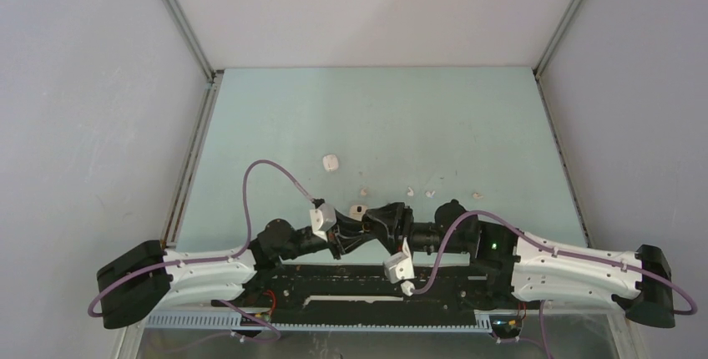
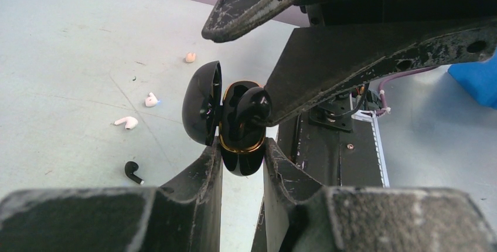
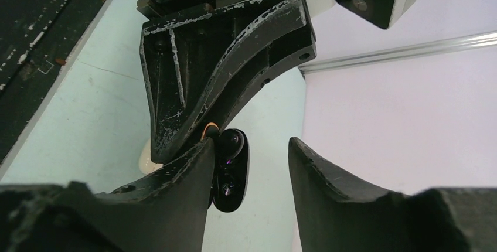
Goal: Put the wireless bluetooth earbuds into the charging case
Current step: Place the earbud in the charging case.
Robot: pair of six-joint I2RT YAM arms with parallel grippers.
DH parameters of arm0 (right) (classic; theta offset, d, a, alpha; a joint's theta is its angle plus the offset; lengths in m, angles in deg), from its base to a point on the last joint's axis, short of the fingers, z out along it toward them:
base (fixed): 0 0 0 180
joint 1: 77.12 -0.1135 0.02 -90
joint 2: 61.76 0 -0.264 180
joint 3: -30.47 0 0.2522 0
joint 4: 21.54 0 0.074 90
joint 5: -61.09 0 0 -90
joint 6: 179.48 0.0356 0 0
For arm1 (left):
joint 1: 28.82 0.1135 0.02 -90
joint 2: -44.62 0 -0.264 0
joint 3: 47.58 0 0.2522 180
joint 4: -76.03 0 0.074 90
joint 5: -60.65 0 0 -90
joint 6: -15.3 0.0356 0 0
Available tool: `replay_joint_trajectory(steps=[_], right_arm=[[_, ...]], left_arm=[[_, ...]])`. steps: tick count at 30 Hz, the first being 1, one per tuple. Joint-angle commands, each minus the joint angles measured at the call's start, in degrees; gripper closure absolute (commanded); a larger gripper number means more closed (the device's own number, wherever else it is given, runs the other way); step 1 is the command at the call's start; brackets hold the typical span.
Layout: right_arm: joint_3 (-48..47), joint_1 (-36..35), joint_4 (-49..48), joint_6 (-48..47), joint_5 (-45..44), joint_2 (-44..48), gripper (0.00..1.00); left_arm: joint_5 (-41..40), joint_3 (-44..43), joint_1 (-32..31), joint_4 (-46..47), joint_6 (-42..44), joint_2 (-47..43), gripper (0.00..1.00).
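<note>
In the left wrist view, my left gripper (image 2: 243,146) is shut on a black charging case (image 2: 241,152) with a gold rim, held off the table. Its lid (image 2: 202,111) hangs open to the left. A black earbud (image 2: 253,104) sits in the case's mouth, and one of my right gripper's fingers (image 2: 351,58) rests on it. My right gripper (image 3: 251,142) stands open; the case's lid (image 3: 231,173) lies beside its left finger and nothing is clamped. Loose whitish earbuds (image 2: 127,122) (image 2: 152,99) (image 2: 190,57) and one black earbud (image 2: 133,172) lie on the table.
A white rounded case (image 1: 331,162) lies mid-table, behind the row of loose earbuds (image 1: 410,191). Another pale rounded piece (image 1: 357,209) lies just behind the two grippers (image 1: 376,224). The black base plate (image 1: 359,284) runs along the near edge. Walls enclose the table.
</note>
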Motion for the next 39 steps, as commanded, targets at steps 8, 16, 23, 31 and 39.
replay_joint_trajectory(steps=[8, 16, 23, 31, 39], right_arm=[[-5.08, 0.37, 10.67, 7.08, 2.10, -1.46, 0.28], [-8.13, 0.82, 13.52, 11.19, 1.10, -1.33, 0.26], [-16.29, 3.34, 20.40, 17.28, -0.42, -0.47, 0.22], [-20.52, 12.75, 27.94, 28.96, -0.44, 1.27, 0.24], [-21.73, 37.10, 41.18, 34.85, 15.40, -3.54, 0.46]], left_arm=[[-0.56, -0.30, -0.12, 5.99, 1.91, 0.16, 1.00], [-0.77, -0.26, -0.12, 6.00, 1.87, 0.72, 1.00], [-1.15, -0.63, -0.12, 6.02, 1.65, 2.73, 1.00], [-5.65, 0.14, -0.12, 6.02, -0.24, 2.56, 1.00], [-9.50, 0.81, -0.12, 1.55, -0.81, 0.05, 1.00]])
